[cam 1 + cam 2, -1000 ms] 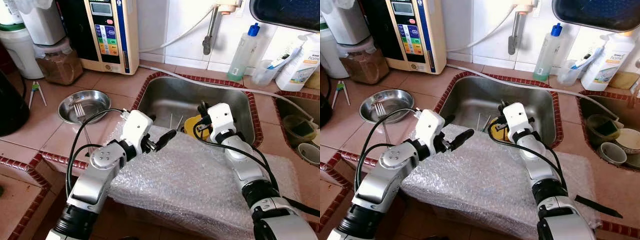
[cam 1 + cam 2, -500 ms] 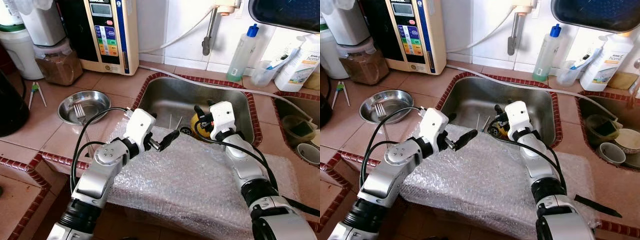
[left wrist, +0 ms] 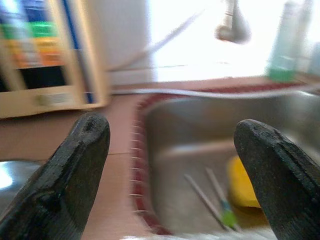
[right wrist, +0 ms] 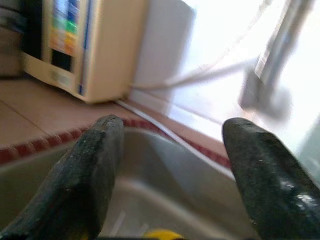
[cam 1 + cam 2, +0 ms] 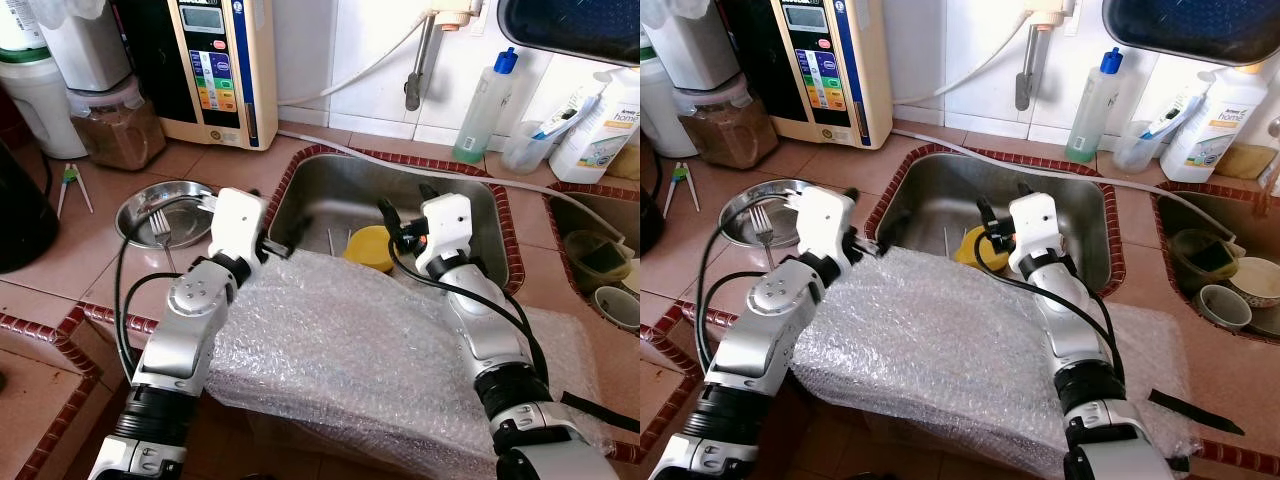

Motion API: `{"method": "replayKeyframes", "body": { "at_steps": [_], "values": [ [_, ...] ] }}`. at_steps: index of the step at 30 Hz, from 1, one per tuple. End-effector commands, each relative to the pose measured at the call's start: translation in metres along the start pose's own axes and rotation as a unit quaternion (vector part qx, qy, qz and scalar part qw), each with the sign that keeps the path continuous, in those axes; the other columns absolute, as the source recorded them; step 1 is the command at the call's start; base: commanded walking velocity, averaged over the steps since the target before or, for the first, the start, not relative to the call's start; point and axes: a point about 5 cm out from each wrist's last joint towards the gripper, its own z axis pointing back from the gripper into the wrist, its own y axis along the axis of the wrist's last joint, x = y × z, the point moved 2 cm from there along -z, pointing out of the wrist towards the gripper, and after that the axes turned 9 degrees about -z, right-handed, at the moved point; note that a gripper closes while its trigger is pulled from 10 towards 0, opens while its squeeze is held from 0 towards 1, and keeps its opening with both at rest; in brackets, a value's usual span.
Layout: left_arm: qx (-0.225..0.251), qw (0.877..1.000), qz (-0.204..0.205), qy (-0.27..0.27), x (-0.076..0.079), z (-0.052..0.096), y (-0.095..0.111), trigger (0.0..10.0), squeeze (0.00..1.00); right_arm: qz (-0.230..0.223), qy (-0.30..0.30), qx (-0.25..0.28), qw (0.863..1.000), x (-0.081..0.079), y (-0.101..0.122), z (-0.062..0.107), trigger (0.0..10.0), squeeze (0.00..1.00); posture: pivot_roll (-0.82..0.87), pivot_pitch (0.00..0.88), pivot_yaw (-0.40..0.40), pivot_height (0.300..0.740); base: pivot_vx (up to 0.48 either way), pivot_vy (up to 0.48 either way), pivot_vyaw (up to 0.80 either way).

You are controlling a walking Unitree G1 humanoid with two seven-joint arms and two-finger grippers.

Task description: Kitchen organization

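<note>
Over the steel sink [image 5: 470, 195], both tools hover released: left tool [image 3: 172, 175] at its near-left rim, right tool [image 4: 170, 175] above the yellow bowl [image 5: 367, 248].

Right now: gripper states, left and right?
Left gripper: open, empty, at the sink's left rim.
Right gripper: open, empty, over the sink basin.

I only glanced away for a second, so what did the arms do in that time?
The left gripper swung from over the bubble wrap towards the sink's left rim, fingers open. The right gripper lifted off the yellow object, empty. Fork and bowl stayed put.
</note>
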Motion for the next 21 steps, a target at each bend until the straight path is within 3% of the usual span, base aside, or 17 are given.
{"method": "replayKeyframes", "body": {
  "at_steps": [1,6,12,13,14,15,16,17,18,19,21],
  "values": [
    [0.011,0.999,-0.007,0.045,-0.011,0.003,0.007,10.0,1.00,0.001,0.015,0.010,1.000,-0.005,0.007,-0.001,10.0,1.00,-0.04,0.049,-0.001,0.740,0.000,0.000,0.00],
    [0.007,0.989,-0.016,0.150,-0.036,0.014,0.009,10.0,1.00,-0.026,0.066,0.026,0.997,-0.024,0.019,0.003,10.0,1.00,-0.01,0.062,0.003,0.740,0.000,0.000,0.00],
    [0.014,0.977,-0.019,0.211,-0.053,0.025,0.013,10.0,1.00,-0.091,0.155,0.032,0.983,-0.053,0.036,0.011,10.0,1.00,0.00,0.080,0.016,0.740,0.000,0.000,0.00],
    [0.000,0.973,-0.038,0.229,-0.057,0.028,0.012,10.0,0.96,-0.099,0.174,0.029,0.979,-0.058,0.039,0.014,10.0,1.00,0.00,0.090,0.018,0.740,0.000,0.000,0.00],
    [-0.008,0.971,-0.031,0.238,-0.059,0.029,0.011,10.0,0.96,-0.103,0.186,0.025,0.977,-0.061,0.040,0.015,10.0,1.00,0.00,0.095,0.020,0.740,0.000,0.000,0.00],
    [-0.020,0.966,-0.023,0.255,-0.061,0.033,0.009,10.0,0.89,-0.108,0.204,0.018,0.973,-0.065,0.042,0.018,10.0,1.00,0.00,0.105,0.022,0.740,0.000,0.000,0.00],
    [-0.028,0.963,-0.020,0.266,-0.063,0.034,0.008,10.0,0.67,-0.111,0.213,0.015,0.971,-0.067,0.042,0.020,10.0,1.00,0.01,0.107,0.023,0.740,0.000,0.000,0.00],
    [-0.041,0.958,-0.008,0.284,-0.065,0.038,0.006,10.0,0.24,-0.119,0.227,0.008,0.967,-0.070,0.043,0.023,10.0,1.00,0.01,0.110,0.023,0.740,0.000,0.000,0.00],
    [-0.045,0.956,0.001,0.289,-0.066,0.039,0.005,10.0,0.24,-0.124,0.232,0.003,0.965,-0.070,0.043,0.024,10.0,1.00,0.01,0.110,0.023,0.740,0.000,0.000,0.00],
    [-0.058,0.949,0.020,0.310,-0.069,0.044,0.001,10.0,0.00,-0.130,0.244,-0.002,0.961,-0.074,0.044,0.026,10.0,1.00,0.03,0.125,0.030,0.740,0.000,0.000,0.00],
    [-0.072,0.945,0.037,0.317,-0.070,0.049,-0.002,10.0,0.00,-0.140,0.262,-0.007,0.955,-0.079,0.046,0.028,10.0,1.00,0.04,0.131,0.033,0.740,0.000,0.000,0.00]
  ]
}}
